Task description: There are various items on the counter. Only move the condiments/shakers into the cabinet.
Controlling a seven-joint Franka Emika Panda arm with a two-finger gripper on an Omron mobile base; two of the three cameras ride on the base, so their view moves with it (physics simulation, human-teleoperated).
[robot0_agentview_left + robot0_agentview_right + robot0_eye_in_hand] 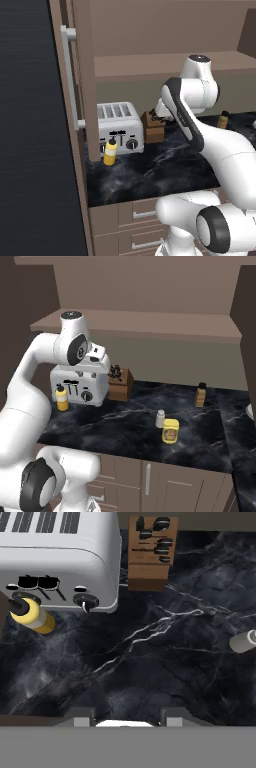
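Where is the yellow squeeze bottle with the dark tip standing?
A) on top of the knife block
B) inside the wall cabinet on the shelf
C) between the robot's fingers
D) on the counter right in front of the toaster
D: the yellow squeeze bottle stands upright on the black counter, just in front of the silver toaster near its knobs.

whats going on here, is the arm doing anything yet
Nothing is held. The white arm hangs over the black counter near the toaster, gripper shut on nothing. A yellow squeeze bottle stands before the toaster, the grey shaker and squat yellow bottle sit mid-counter. The cabinet shelf above holds nothing yet.
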